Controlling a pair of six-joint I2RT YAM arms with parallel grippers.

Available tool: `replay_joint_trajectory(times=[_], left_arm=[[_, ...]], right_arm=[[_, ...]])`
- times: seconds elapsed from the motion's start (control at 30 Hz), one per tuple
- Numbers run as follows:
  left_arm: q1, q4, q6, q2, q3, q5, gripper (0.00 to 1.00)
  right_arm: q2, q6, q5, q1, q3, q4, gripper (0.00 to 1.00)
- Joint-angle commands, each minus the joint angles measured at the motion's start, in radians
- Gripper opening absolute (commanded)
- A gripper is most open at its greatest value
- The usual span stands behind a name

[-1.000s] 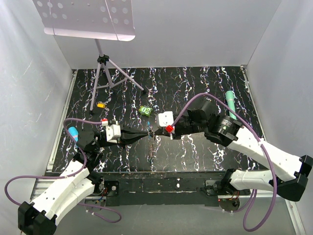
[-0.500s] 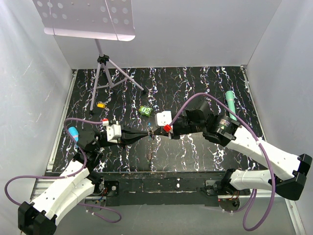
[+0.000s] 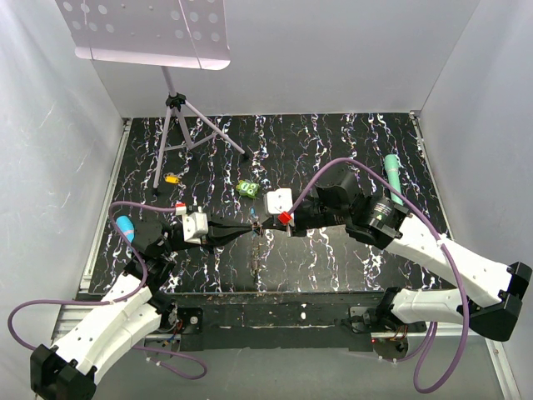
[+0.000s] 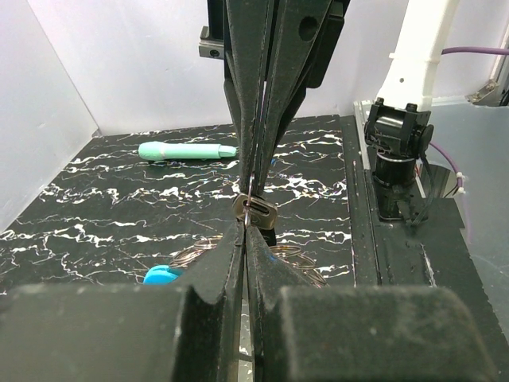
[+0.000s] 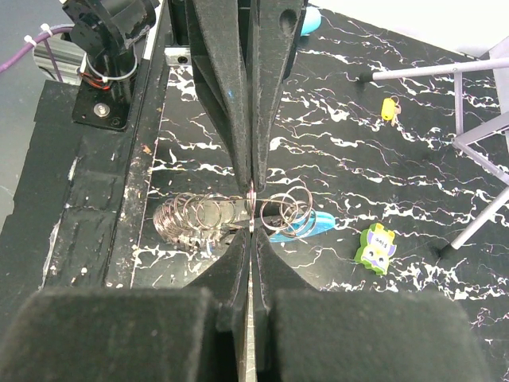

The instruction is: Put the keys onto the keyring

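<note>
Top view: left gripper (image 3: pixel 250 227) and right gripper (image 3: pixel 265 223) meet tip to tip over the mid-front of the black marbled table (image 3: pixel 333 142). Both finger pairs are pressed together, no gap. The keyring is too thin to make out from up here.

Left wrist view: a small silvery metal piece (image 4: pixel 256 211) sits right where the 2 sets of tips meet. Can't tell which pair actually pinches it. The keyring (image 4: pixel 199 253) shows as thin silvery loops hanging in the air just below the tips. Its blue clip (image 4: pixel 161 275) is at the left end, partly behind the left fingers. The teal marker (image 4: pixel 187 150) lies well behind, near the back wall.

Right wrist view shows the keyring best: a row of overlapping wire loops hanging in the air, directly behind the tip contact, with the blue clip at its right end. This view and the top view also show what the left wrist misses. The green lumpy object (image 5: pixel 378 247) sits near the clip but apart from it. The small yellow piece (image 5: pixel 389 107) is further out, by the tripod legs (image 5: pixel 429 71).

Keys: too small to pick out for certain in any of the 3 views.
</note>
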Motion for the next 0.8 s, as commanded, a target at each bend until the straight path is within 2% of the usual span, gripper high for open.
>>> replay_joint_trajectory(times=[0.0,0.77], left_arm=[[0.005,0.017,0.030,-0.014,0.009,-0.020,0.00],[0.005,0.029,0.022,-0.019,0.006,-0.014,0.00]], right_arm=[[-0.022,-0.004,0.005,0.005,0.017,0.020,0.01],[0.004,0.025,0.000,0.005,0.017,0.024,0.01]])
